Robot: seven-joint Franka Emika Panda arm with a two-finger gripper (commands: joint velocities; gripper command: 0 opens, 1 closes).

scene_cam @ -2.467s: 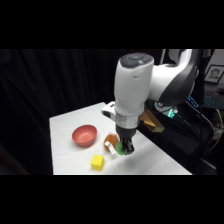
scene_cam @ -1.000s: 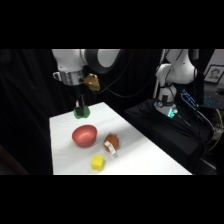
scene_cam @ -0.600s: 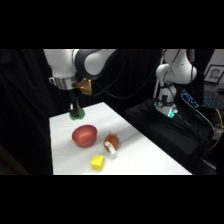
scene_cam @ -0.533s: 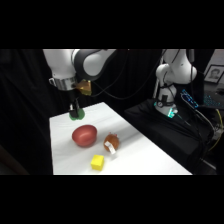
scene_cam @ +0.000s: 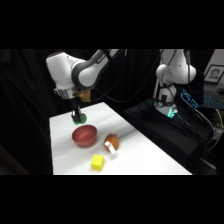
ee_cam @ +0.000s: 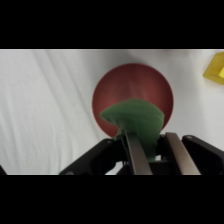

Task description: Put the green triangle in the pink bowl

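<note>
My gripper (scene_cam: 78, 118) hangs just above the far-left rim of the pink bowl (scene_cam: 84, 135), shut on the green triangle (scene_cam: 78, 119). In the wrist view the green triangle (ee_cam: 135, 119) sits clamped between my fingers (ee_cam: 133, 152), and the round reddish-pink bowl (ee_cam: 132, 90) lies right below it, its inside bare. The green triangle overlaps the bowl's near edge in that view.
A yellow cube (scene_cam: 97, 162) lies near the table's front edge and shows at the wrist view's right edge (ee_cam: 216, 69). A brown-and-white object (scene_cam: 111, 143) lies to the right of the bowl. The arm's base (scene_cam: 172, 80) stands at the upper right. The white table (scene_cam: 145, 155) drops off at its edges.
The gripper carried the green triangle from beside the brown-and-white object to the table's far left and has been coming toward the bowl.
</note>
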